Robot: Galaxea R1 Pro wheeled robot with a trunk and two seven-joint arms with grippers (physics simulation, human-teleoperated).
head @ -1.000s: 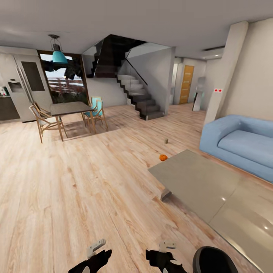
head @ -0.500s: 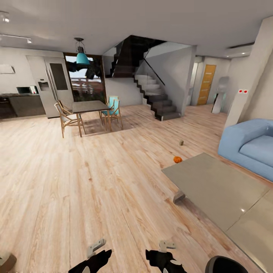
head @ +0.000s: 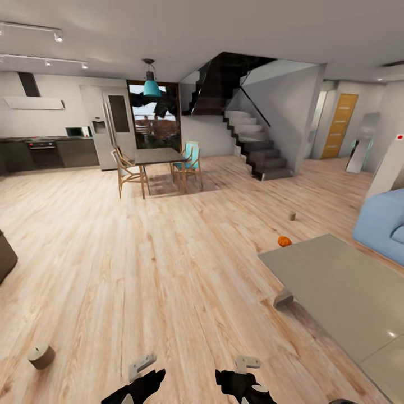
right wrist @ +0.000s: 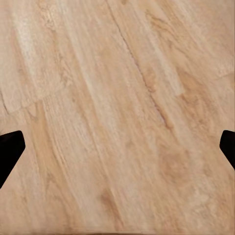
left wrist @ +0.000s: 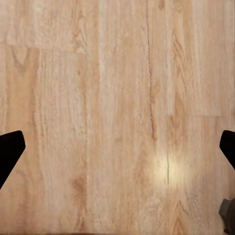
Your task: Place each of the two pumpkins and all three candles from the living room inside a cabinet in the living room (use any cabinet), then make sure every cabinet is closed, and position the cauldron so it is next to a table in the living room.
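Note:
One small orange pumpkin [head: 284,241] sits on the wood floor just beyond the far corner of the low grey table [head: 336,280]. A pale candle [head: 292,215] stands on the floor farther back. Another candle [head: 41,356] lies on the floor near me, to the left of my left gripper [head: 141,387]. A black sliver of the cauldron [head: 340,402] touches the bottom edge. My right gripper [head: 242,386] hangs beside the left one. In the wrist views the left gripper [left wrist: 117,152] and the right gripper [right wrist: 117,147] are both open over bare floorboards. A dark-brown corner [head: 4,255] at the left edge may be the cabinet.
A blue sofa [head: 387,227] stands right of the grey table, which has a short foot [head: 283,298] at its near corner. Far back are a dining table with chairs [head: 160,163], stairs [head: 255,143], the fridge [head: 112,126] and dark kitchen units [head: 50,152]. Wide wood floor lies ahead.
The camera has turned left, so the whole scene has shifted right. The cauldron and sofa have slid towards the right edge, and the near candle and kitchen have come into view. Both grippers hold the same pose.

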